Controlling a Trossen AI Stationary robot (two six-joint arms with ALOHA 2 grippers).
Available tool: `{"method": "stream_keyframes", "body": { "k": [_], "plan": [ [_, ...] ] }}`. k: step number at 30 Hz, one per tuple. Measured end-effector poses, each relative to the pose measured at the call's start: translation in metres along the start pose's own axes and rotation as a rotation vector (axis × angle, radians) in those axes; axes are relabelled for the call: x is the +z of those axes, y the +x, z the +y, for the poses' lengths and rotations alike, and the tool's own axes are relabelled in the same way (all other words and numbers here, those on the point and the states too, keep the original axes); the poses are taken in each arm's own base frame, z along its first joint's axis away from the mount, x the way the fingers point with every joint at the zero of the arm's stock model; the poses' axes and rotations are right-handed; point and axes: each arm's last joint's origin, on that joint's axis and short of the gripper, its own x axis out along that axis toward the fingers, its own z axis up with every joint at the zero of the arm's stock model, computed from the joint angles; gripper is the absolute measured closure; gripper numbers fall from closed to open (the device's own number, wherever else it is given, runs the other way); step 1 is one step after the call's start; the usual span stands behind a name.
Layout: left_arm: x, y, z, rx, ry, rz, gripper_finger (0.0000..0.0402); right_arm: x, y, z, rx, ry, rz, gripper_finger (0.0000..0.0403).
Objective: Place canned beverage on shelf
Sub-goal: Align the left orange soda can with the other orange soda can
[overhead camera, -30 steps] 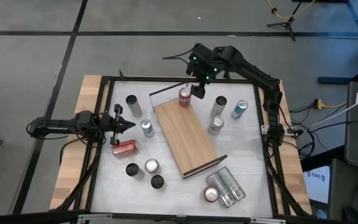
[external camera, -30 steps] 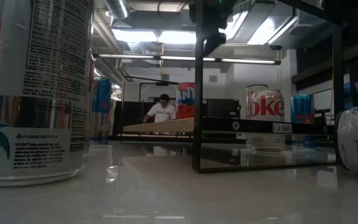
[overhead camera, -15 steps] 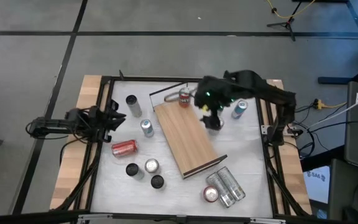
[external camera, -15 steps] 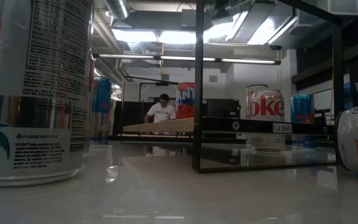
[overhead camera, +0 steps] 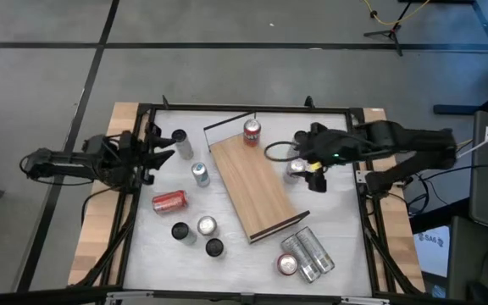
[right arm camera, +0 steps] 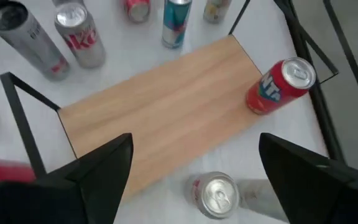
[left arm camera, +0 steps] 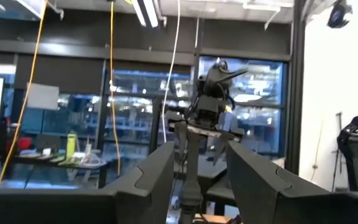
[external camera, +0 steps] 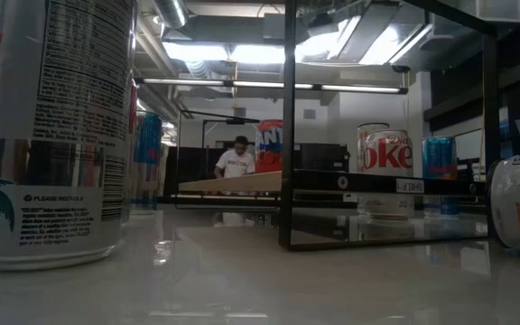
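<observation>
The shelf (overhead camera: 252,182) is a long light-brown board lying slantwise in the middle of the white table. A red can (overhead camera: 252,131) stands upright on its far end; it also shows in the right wrist view (right arm camera: 281,86) and the low view (external camera: 270,144). My right gripper (overhead camera: 300,159) hovers open and empty off the shelf's right long side, above a silver can (right arm camera: 219,194). My left gripper (overhead camera: 166,148) is open and empty at the table's left edge, and its wrist view (left arm camera: 201,149) looks out into the room.
Loose cans stand left of the shelf: a tall silver one (overhead camera: 180,144), a blue-and-silver one (overhead camera: 200,174) and three near the front (overhead camera: 202,233). A red can (overhead camera: 169,201) lies on its side. Several cans lie at the near right (overhead camera: 305,252). A black frame (overhead camera: 142,110) rims the table.
My right gripper has drawn away from the red can at the shelf's far end, going toward the table's right and near side, and now hangs over the silver can beside the shelf. The red can has stayed upright. My left gripper has moved toward the far edge.
</observation>
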Motion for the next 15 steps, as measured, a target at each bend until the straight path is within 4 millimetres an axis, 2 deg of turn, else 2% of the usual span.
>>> {"method": "stream_keyframes", "body": {
  "k": [4, 7, 11, 15],
  "plan": [
    [0.018, 0.03, -0.004, 0.011, 0.047, 0.118, 0.026, -0.034, 0.003, -0.003, 0.012, 0.025, -0.107, 0.0061],
    [0.029, 0.052, -0.006, 0.07, 0.063, 0.278, 0.026, -0.053, 0.004, -0.004, 0.043, 0.042, -0.181, 0.0061],
    [0.038, 0.072, -0.008, 0.106, 0.08, 0.515, 0.026, -0.073, 0.012, -0.004, 0.077, 0.046, -0.219, 0.0061],
    [0.044, 0.085, -0.01, 0.099, 0.073, 0.57, 0.026, -0.084, 0.021, -0.003, 0.075, 0.044, -0.208, 0.0061]
  ]
}}
